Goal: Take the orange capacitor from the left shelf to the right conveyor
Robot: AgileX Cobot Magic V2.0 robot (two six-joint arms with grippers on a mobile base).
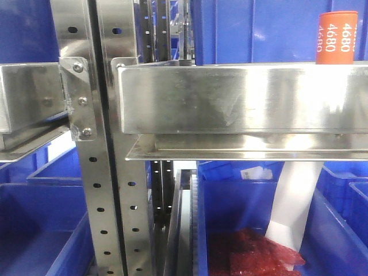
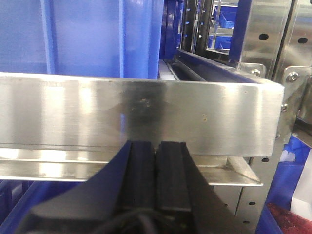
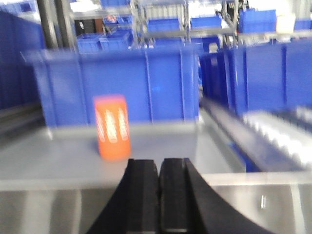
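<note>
Nothing grabbed yet. The small orange capacitor (image 3: 112, 127), a cylinder printed "4680", stands upright on the shiny brushed-steel shelf (image 3: 48, 165), just in front of a tall blue plastic bin (image 3: 146, 83). The right jaws are pressed together and empty, low at the shelf's front edge. The capacitor sits beyond them, off to the left in the wrist view, well apart. The left jaws are shut on nothing, facing a steel shelf lip (image 2: 146, 112). Reach, grasp, carry — all still to do, and the conveyor is partly in view.
</note>
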